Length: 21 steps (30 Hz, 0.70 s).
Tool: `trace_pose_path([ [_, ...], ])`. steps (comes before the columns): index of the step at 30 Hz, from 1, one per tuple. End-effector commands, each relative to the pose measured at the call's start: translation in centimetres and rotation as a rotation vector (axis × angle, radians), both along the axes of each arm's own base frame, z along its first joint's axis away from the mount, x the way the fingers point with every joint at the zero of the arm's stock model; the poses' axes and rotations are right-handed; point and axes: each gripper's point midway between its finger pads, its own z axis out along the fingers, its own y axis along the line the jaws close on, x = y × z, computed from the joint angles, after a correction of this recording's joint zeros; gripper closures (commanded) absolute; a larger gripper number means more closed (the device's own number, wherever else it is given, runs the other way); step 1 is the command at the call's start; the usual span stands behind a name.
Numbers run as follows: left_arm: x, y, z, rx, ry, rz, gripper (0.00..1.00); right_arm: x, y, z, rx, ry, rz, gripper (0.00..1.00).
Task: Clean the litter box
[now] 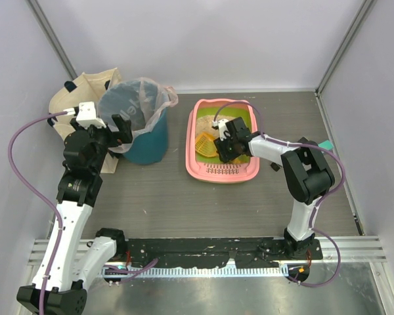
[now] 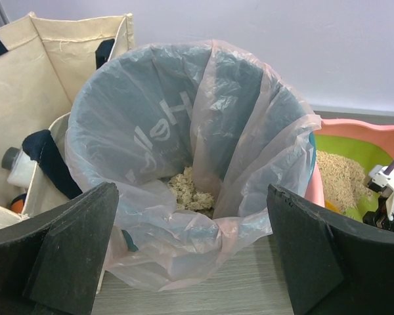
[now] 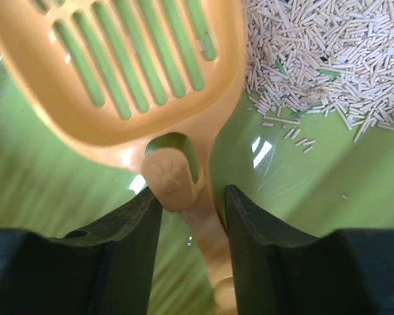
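Observation:
The pink litter box (image 1: 192,141) lies right of centre, with a lime-green floor (image 3: 328,190) and beige litter (image 3: 315,52) heaped at its far end. An orange slotted scoop (image 3: 118,72) lies flat on the green floor. My right gripper (image 3: 192,197) reaches into the box (image 1: 224,146) with both fingers closing around the scoop's narrow handle. My left gripper (image 2: 192,190) stands wide open and empty at the near rim of the teal bin (image 2: 138,125), touching nothing. The box's pink rim (image 2: 374,128) shows at the right of the left wrist view.
The teal bin (image 1: 144,147), lined with a clear bag, stands left of the litter box and holds a clump of litter at its bottom. A cream tote bag (image 1: 72,98) with a bottle inside sits behind it at the left wall.

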Motion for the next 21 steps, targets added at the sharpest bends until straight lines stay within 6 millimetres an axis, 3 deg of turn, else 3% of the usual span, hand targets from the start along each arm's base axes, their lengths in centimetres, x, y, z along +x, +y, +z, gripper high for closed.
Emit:
trace_pose_path([
  [1, 0.3, -0.4, 1.3, 0.011, -0.058, -0.019, 0.00, 1.0, 1.0, 2.0, 0.053, -0.055, -0.004, 0.61],
  [6, 0.4, -0.5, 1.2, 0.014, -0.053, -0.025, 0.00, 1.1, 0.7, 3.1, 0.055, -0.066, -0.038, 0.83],
  [14, 0.5, -0.6, 1.1, 0.014, -0.050, -0.032, 0.00, 0.8, 0.0, 4.8, 0.043, -0.061, -0.085, 0.98],
  [21, 0.5, -1.1, 0.9, 0.019, -0.046, -0.058, 0.00, 1.1, -2.2, 7.7, -0.057, -0.044, -0.197, 0.99],
])
